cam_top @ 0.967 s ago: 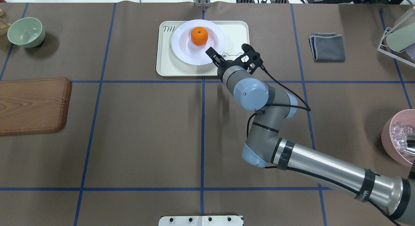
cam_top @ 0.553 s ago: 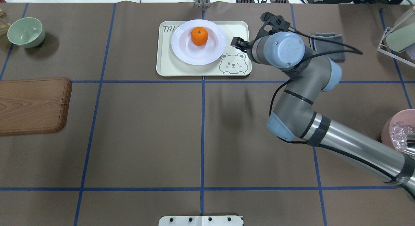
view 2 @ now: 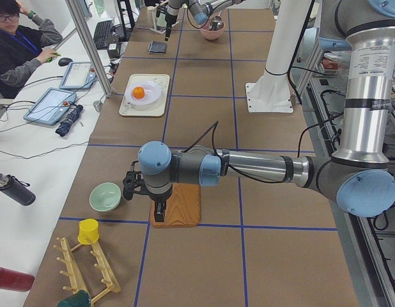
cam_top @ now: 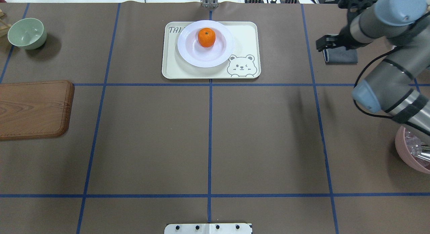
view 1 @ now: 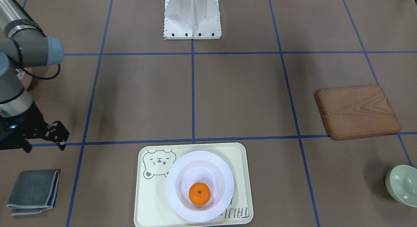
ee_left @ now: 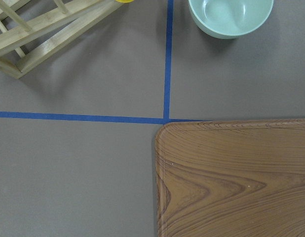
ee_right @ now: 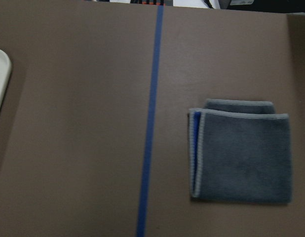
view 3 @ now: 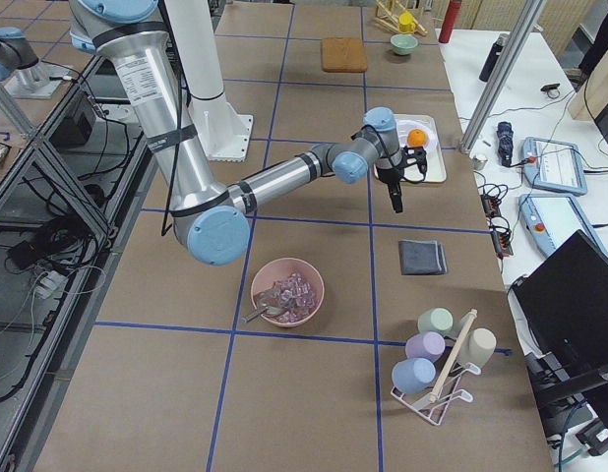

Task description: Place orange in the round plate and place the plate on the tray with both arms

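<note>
The orange (cam_top: 206, 37) (view 1: 199, 193) lies in the well of the white round plate (cam_top: 188, 52) (view 1: 176, 201). The plate stands on the cream bear-face tray (cam_top: 174, 67) (view 1: 150, 201) at the table's far middle. My right gripper (cam_top: 324, 43) (view 1: 62, 137) hangs well to the right of the tray, above a folded grey cloth (cam_top: 342, 56) (ee_right: 241, 153). It looks open and holds nothing. Only the exterior left view shows my left gripper (view 2: 159, 214), over the wooden board, and it is open.
A brown wooden board (cam_top: 33, 109) (ee_left: 236, 177) lies at the left edge, with a pale green bowl (cam_top: 27, 33) (ee_left: 230, 17) beyond it. A pink bowl (cam_top: 411, 153) sits at the right edge, near a cup rack (view 3: 437, 359). A person (view 2: 18, 45) sits beside the table.
My right arm has swung away from the plate's rim to the right, ending over the grey cloth. The plate, orange and tray have not moved.
</note>
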Action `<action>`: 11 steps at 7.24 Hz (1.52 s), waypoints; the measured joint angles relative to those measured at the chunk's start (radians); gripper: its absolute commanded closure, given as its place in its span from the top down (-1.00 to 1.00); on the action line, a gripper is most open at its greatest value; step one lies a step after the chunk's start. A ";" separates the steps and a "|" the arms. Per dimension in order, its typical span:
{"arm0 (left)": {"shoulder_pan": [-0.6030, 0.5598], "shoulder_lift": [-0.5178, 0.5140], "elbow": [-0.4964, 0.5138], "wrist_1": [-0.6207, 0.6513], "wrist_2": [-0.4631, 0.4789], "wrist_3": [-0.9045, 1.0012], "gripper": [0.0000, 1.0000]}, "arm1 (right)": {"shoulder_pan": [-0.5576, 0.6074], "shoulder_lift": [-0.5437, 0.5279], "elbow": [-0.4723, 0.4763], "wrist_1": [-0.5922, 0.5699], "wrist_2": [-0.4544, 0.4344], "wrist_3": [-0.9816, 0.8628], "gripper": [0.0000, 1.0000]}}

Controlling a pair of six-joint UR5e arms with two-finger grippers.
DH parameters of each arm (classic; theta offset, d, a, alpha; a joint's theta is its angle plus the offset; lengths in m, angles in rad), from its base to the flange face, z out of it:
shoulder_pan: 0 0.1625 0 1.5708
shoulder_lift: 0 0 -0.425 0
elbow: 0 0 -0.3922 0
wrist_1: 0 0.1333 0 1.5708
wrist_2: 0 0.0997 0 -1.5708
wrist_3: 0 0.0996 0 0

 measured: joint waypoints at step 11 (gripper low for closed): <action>0.009 0.058 -0.038 0.009 0.102 0.086 0.97 | 0.524 -0.253 -0.005 -0.418 0.258 -0.916 1.00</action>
